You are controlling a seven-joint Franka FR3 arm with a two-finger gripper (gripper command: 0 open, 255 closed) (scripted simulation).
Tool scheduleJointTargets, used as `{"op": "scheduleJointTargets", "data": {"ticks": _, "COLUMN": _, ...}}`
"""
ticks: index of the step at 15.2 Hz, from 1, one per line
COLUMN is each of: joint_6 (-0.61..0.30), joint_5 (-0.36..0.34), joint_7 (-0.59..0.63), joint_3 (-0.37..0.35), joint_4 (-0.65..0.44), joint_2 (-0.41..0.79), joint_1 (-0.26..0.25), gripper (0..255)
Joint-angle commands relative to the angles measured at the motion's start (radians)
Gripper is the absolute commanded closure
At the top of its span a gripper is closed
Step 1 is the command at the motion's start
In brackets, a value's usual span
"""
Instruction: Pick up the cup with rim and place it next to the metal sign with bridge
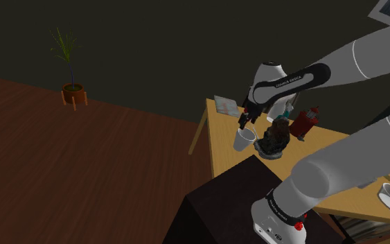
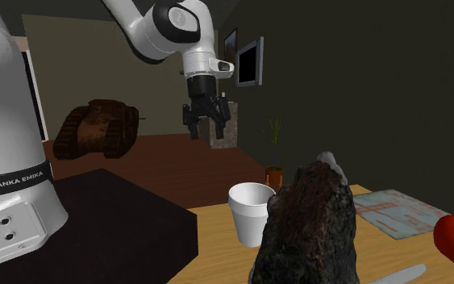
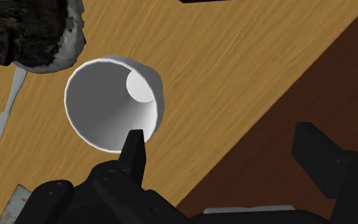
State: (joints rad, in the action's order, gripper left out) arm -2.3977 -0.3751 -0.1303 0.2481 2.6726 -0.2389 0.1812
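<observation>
overhead, tool [image 3: 219, 133] spread over white cup [image 3: 107, 114], wrist view looks inside it

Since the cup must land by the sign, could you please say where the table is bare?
Bare wood lies between cup and sign, along the table edge. It is crowded on the cup's other side: dark lump, knife, red object.

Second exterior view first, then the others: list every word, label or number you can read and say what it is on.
"FRANKA EMIKA": white letters on the black band round the arm's base.
Lettering on the forearm and the lower band, shoulder view: too small to read.
Flat sign: no legible text.
</observation>
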Motion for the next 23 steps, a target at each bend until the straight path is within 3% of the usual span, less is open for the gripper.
{"op": "scheduleJointTargets", "data": {"ticks": 1, "joint_6": -0.082, "joint_5": -0.010, "joint_7": -0.007, "joint_3": 0.020, "joint_4": -0.017, "joint_2": 0.094, "joint_1": 0.011, "gripper": 0}}
{"op": "scheduleJointTargets", "data": {"ticks": 9, "joint_6": -0.338, "joint_5": 0.014, "joint_7": -0.060, "joint_3": 0.058, "joint_4": -0.134, "joint_2": 0.454, "joint_1": 0.061, "gripper": 0}}
{"op": "scheduleJointTargets", "data": {"ticks": 17, "joint_6": -0.447, "joint_5": 0.019, "joint_7": -0.062, "joint_3": 0.055, "joint_4": -0.163, "joint_2": 0.589, "joint_1": 0.086, "gripper": 0}}
{"op": "scheduleJointTargets", "data": {"ticks": 23, "joint_6": -0.454, "joint_5": 0.019, "joint_7": -0.062, "joint_3": 0.055, "joint_4": -0.165, "joint_2": 0.599, "joint_1": 0.087, "gripper": 0}}
